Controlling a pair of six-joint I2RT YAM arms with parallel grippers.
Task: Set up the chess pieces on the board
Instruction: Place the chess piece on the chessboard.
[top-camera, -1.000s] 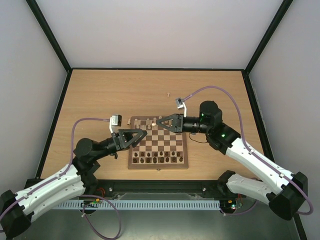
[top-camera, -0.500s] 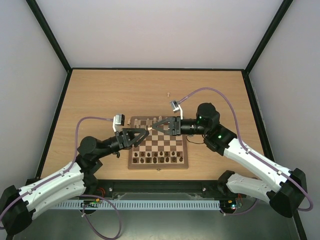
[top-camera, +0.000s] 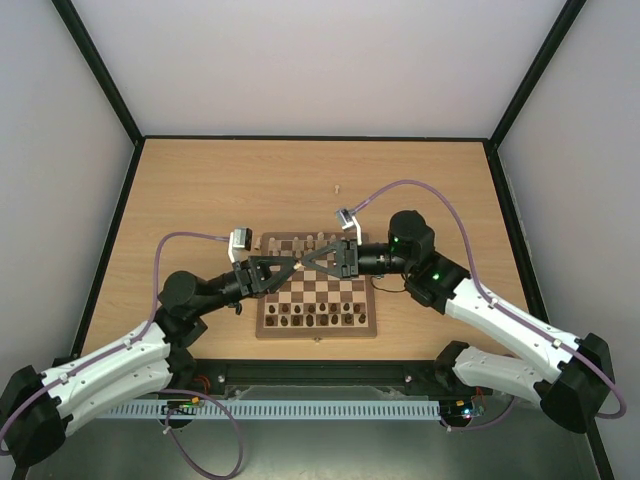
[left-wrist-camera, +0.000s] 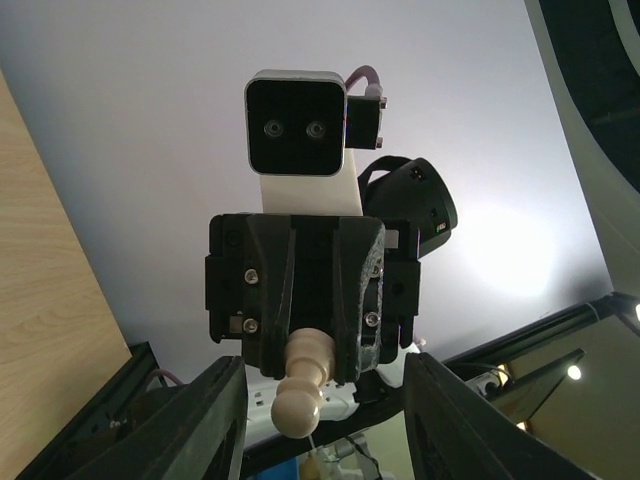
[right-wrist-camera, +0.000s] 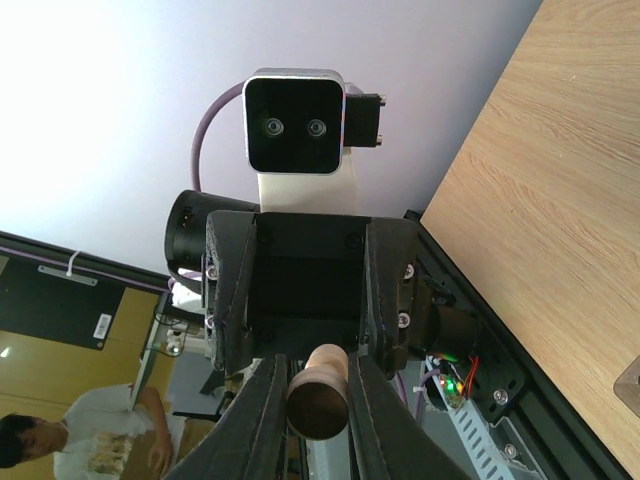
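Right pincer (top-camera: 312, 260) clenched on a pale piece (left-wrist-camera: 300, 395) above the board (top-camera: 318, 335), its head poking between the jaws of the released left pincer (top-camera: 285, 267); should the right let go before the left closes, the piece could drop and scatter the pale pieces.

Bright even overhead light; wrist backgrounds overexposed.
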